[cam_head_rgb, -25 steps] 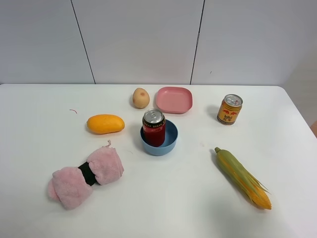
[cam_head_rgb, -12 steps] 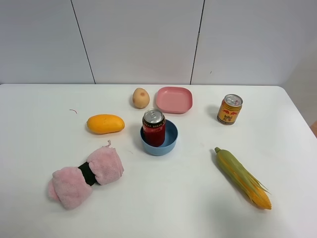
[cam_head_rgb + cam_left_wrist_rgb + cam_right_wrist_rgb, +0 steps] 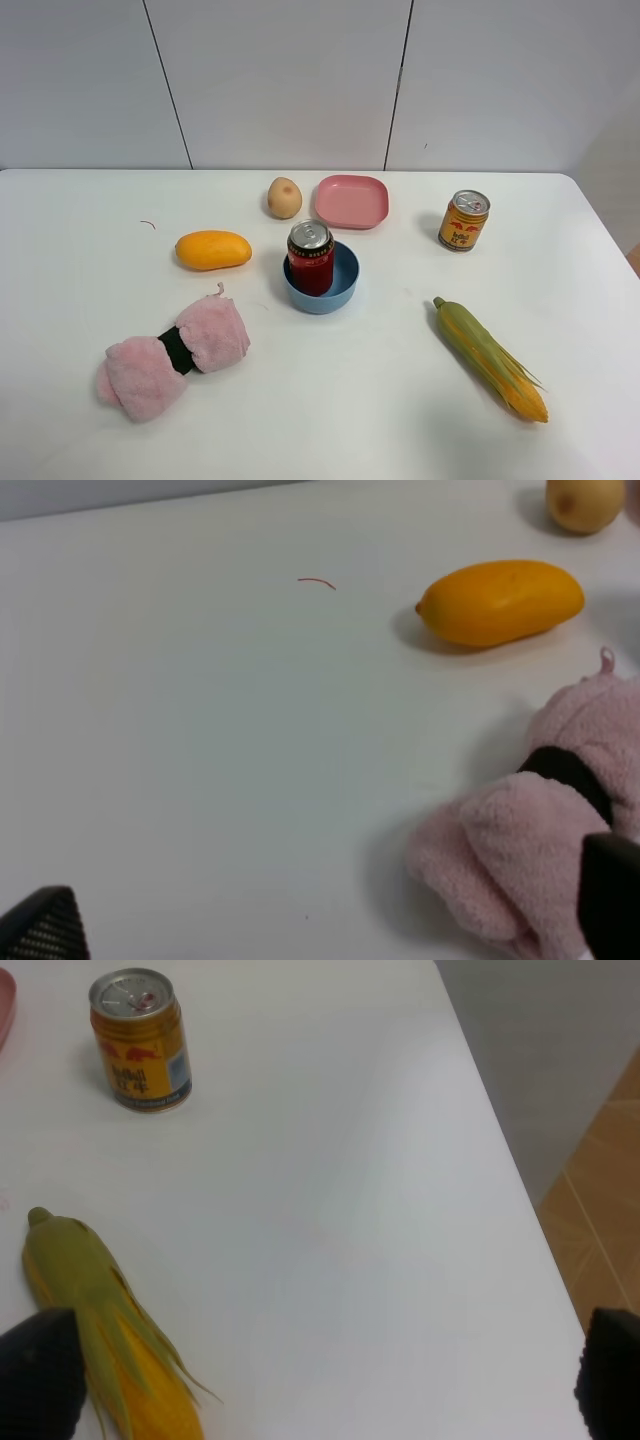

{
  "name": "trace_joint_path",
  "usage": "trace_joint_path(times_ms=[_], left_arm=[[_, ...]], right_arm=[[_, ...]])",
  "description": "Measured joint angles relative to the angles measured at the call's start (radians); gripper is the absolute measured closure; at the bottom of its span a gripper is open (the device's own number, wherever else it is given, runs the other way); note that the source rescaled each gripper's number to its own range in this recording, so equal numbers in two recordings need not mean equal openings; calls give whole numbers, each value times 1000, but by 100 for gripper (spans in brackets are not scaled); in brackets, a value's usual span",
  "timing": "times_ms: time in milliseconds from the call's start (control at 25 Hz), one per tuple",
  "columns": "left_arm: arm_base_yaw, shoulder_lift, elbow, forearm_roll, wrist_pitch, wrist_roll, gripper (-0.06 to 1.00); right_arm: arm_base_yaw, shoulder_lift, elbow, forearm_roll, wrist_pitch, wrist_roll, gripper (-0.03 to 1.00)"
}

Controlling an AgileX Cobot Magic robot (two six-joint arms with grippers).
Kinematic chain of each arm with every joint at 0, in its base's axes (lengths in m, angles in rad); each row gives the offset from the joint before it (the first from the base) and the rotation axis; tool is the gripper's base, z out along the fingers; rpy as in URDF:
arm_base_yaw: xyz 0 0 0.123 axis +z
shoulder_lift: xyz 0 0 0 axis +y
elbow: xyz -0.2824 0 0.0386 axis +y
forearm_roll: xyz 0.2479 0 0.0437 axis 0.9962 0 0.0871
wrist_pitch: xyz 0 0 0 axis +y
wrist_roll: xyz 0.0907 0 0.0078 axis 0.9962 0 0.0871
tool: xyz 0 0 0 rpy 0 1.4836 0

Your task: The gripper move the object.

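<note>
The red drink can point(image 3: 311, 258) with a silver top stands upright inside a blue bowl point(image 3: 343, 285) at the middle of the table. It shows in neither wrist view. Neither arm shows in the exterior view. My left gripper point(image 3: 325, 920) is open and empty, its black fingertips point(image 3: 42, 927) at the frame's corners, above the table near a pink plush toy point(image 3: 540, 830). My right gripper point(image 3: 325, 1375) is open and empty, with its fingertips point(image 3: 40, 1375) wide apart, above the table's right part near an ear of corn point(image 3: 100, 1330).
A mango point(image 3: 212, 249), a potato point(image 3: 285, 197), a pink tray point(image 3: 351, 200) and an orange-yellow can point(image 3: 464, 220) surround the bowl. The pink plush toy point(image 3: 172, 352) lies front left, the corn point(image 3: 490, 357) front right. The table's right edge point(image 3: 520, 1190) drops to the floor.
</note>
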Motion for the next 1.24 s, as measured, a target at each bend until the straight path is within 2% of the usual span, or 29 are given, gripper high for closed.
trace_joint_path(times_ms=[1240], left_arm=[[0,0,6,0,0,-5,-4]], right_arm=[[0,0,0,0,0,0,-3]])
